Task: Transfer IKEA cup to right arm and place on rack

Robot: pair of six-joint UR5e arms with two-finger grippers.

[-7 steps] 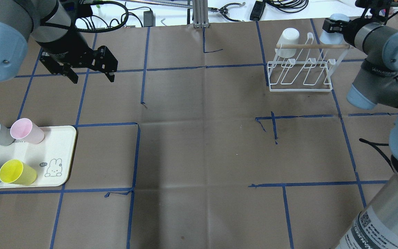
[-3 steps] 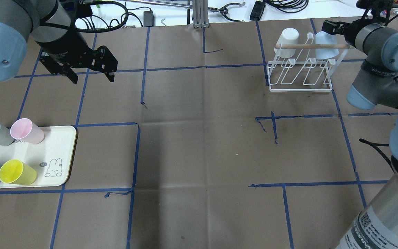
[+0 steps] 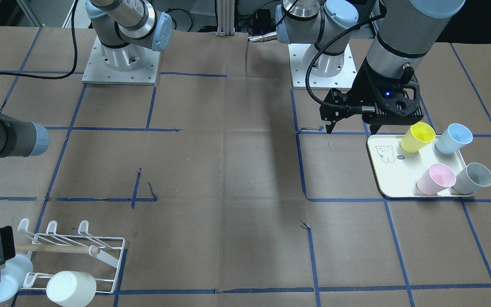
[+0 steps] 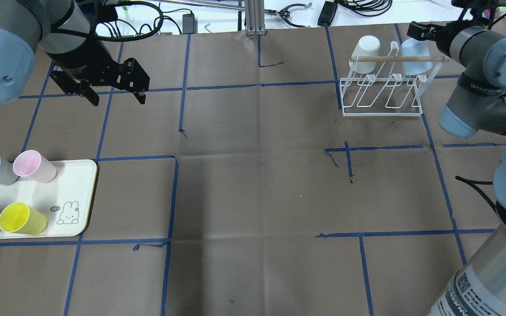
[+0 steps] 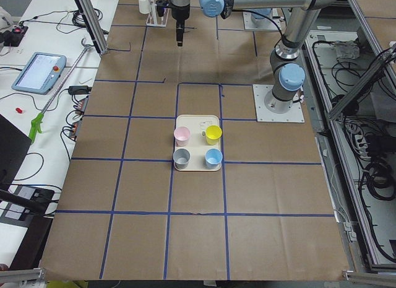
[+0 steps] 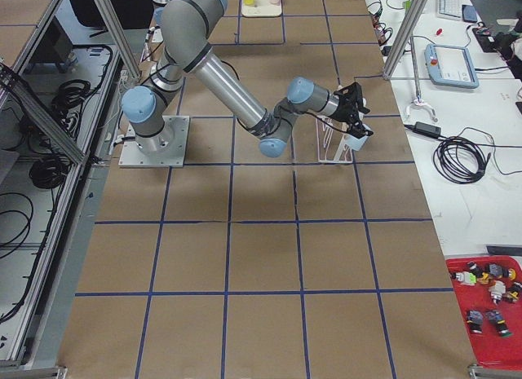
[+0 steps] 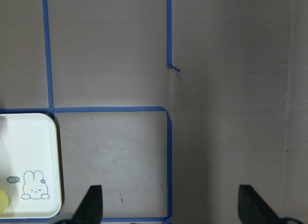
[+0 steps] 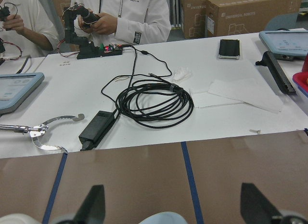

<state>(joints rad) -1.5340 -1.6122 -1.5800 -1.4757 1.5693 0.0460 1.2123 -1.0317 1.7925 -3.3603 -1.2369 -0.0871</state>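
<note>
Nearly done, I judge: the IKEA cup (image 4: pixel 413 62) sits inverted on the rack (image 4: pixel 382 106) beside 1 white cup (image 4: pixel 366 52), the right gripper (image 8: pixel 174 207) spread apart close by it, only withdrawal left; the left gripper (image 4: pixel 118 101) hangs spread and empty.

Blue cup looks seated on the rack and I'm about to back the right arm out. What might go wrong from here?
1. The right gripper is open, but the pale blue cup has its base between the fingers; a skewed retreat might hook it off.
2. That cup hangs tilted at the end of the rack, so it may slip.
3. A bump could shift the wire rack and the white cup.
</note>
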